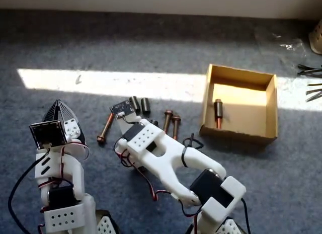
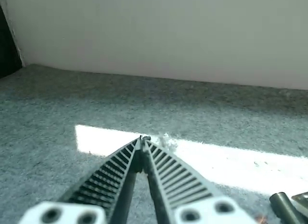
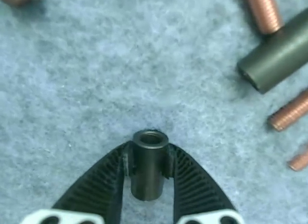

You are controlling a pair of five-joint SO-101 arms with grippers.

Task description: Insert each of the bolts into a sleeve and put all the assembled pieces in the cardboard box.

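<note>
My right gripper is shut on a dark sleeve, held just over the carpet with its open end facing away from the wrist. A second sleeve lies close by, among copper bolt shafts. From above, the right arm reaches to the two sleeves, with two bolts to their right and one bolt to their left. The cardboard box holds one assembled piece. My left gripper is shut and empty, raised at the left, its fingertips together.
Grey carpet covers the floor, crossed by a bright strip of sunlight. A pale wall runs along the far edge. Dark tools lie at the right edge beyond the box. Red and black cables trail beside the right arm.
</note>
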